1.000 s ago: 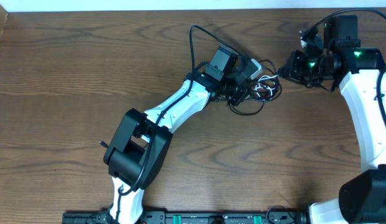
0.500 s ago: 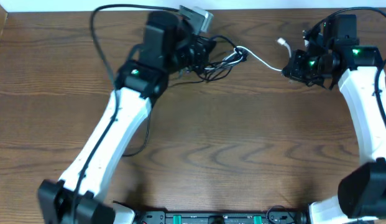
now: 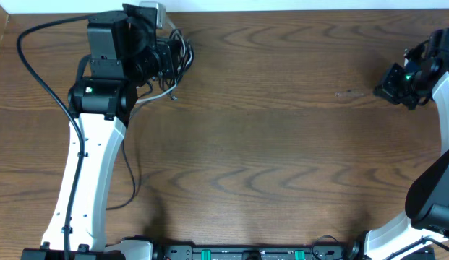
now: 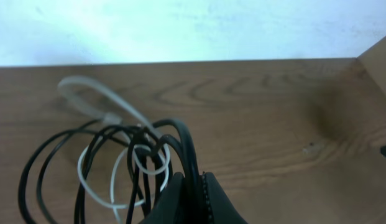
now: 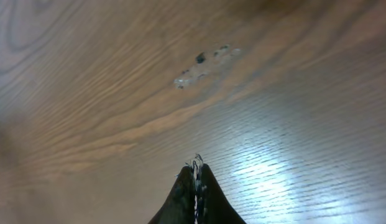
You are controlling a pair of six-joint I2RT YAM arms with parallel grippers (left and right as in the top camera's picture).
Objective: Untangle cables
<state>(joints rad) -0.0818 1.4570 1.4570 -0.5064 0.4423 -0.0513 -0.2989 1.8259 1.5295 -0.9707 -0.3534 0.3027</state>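
Prob. robotics lab: wood-grain table [image 3: 282, 144] w/ left arm [image 3: 87, 166] & right arm [image 3: 447, 115] mounted, blank white wall [image 4: 180, 25] behind.

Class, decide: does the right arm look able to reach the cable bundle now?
Probably not: the cable bundle sits clamped in the left hand over the upper-left part of the table, about half the width from the right hand.

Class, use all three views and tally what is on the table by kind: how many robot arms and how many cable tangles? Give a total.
Robot arms: 2 (left arm, right arm)
Cable tangle: 1 (cable tangle, black and white cords, too knotted to count singly)
Total: 3
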